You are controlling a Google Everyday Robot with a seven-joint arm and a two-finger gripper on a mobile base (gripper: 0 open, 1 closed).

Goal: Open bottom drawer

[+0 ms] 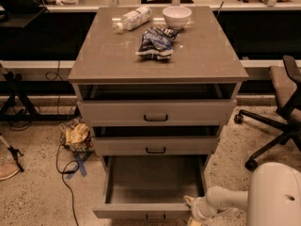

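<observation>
The bottom drawer [141, 210] of the grey-beige cabinet is pulled far out, and its plain grey tray [153, 180] shows empty. Its black bar handle [155, 217] sits at the frame's lower edge. The middle drawer [155, 145] and top drawer [156, 112] stand slightly out from the cabinet. My gripper [192, 212] is at the bottom drawer's front right corner, at the end of the white arm [225, 199] reaching in from the lower right.
On the cabinet top [207, 55] lie a plastic bottle [133, 19], a white bowl [177, 16] and a chip bag [155, 40]. An office chair [277, 112] stands at right. Cables and a crumpled bag [77, 136] lie on the floor at left.
</observation>
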